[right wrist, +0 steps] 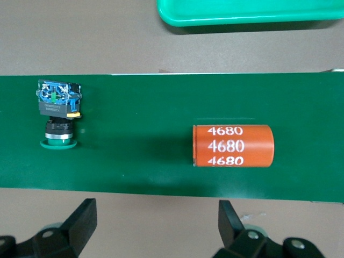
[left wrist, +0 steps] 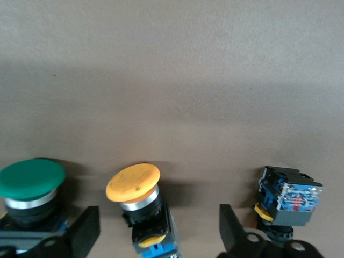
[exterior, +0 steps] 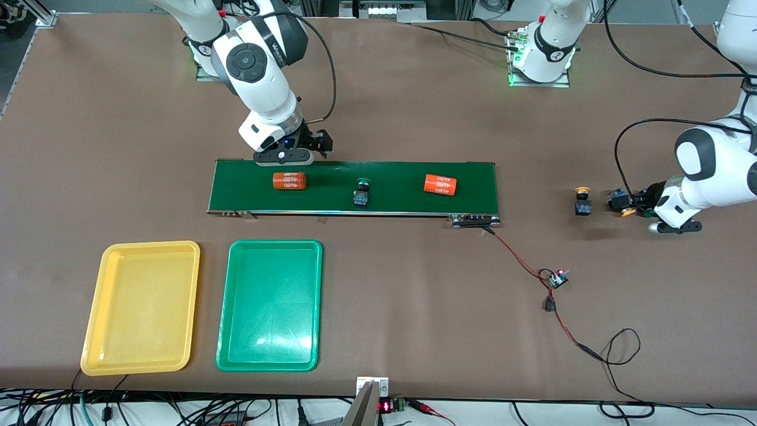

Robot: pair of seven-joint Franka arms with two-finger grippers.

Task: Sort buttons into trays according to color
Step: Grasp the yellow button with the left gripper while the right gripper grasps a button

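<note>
Left gripper [left wrist: 158, 217]: low over the table at the left arm's end, at the edge of the front view, halfway up. Its fingers [left wrist: 86, 231] are wide apart and hold nothing.
Yellow button [left wrist: 137, 196]: it sits on the table between the left gripper's fingers. No finger touches it. Its round cap leans a little.
Green button by the left gripper [left wrist: 29, 188]: it lies on its side on the table just beside one finger, outside the gap.
Second yellow button [left wrist: 287, 196]: it lies tipped over just beside the other finger, and its blue and black body shows.
Right gripper [exterior: 290, 157]: in the upper middle of the front view, over the belt's edge nearest the arm bases. Its fingers [right wrist: 83, 217] are wide apart and hold nothing.
Green button on the belt [exterior: 362, 193]: it lies on its side near the middle of the belt [exterior: 331, 177].
Orange cylinders: one [exterior: 289, 180] lies on the belt under the right gripper. The other [exterior: 441, 184] lies nearer the left arm's end of the belt.
Yellow tray [exterior: 151, 244]: low in the front view, at the right arm's end of the table [exterior: 414, 307].
Green tray [exterior: 275, 242]: just beside the yellow tray, closer to the front camera than the belt.
</note>
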